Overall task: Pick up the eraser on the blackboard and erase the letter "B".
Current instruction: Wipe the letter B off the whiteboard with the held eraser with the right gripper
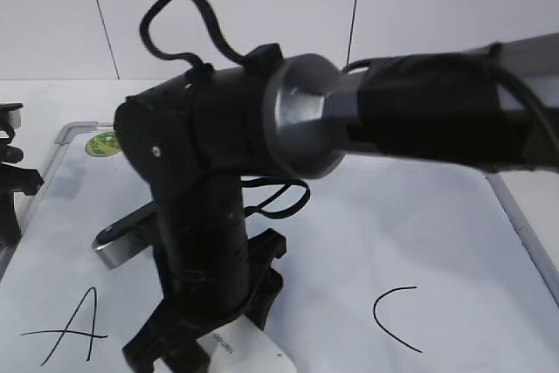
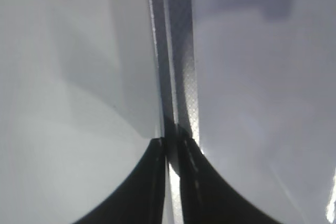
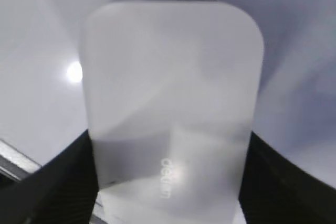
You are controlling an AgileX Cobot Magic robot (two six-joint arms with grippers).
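My right gripper [image 1: 210, 348] reaches across to the bottom middle of the exterior view and is shut on the white eraser [image 1: 255, 352]. In the right wrist view the eraser [image 3: 170, 93] fills the space between the two black fingers [image 3: 168, 182], with small grey lettering on it, flat over the white blackboard [image 1: 419, 233]. A hand-drawn "A" [image 1: 72, 329] is at the left and a "C" [image 1: 395, 316] at the right. The letter "B" is hidden behind the arm and eraser. My left gripper [image 2: 170, 153] is shut and empty above the board's grey frame [image 2: 178, 51].
A round green sticker [image 1: 103, 143] sits at the board's far left corner. A small dark and silvery part is fixed to the right arm by its gripper. The board's frame [image 1: 524, 224] runs down the right side. The left arm [image 1: 9, 176] shows at the far left edge.
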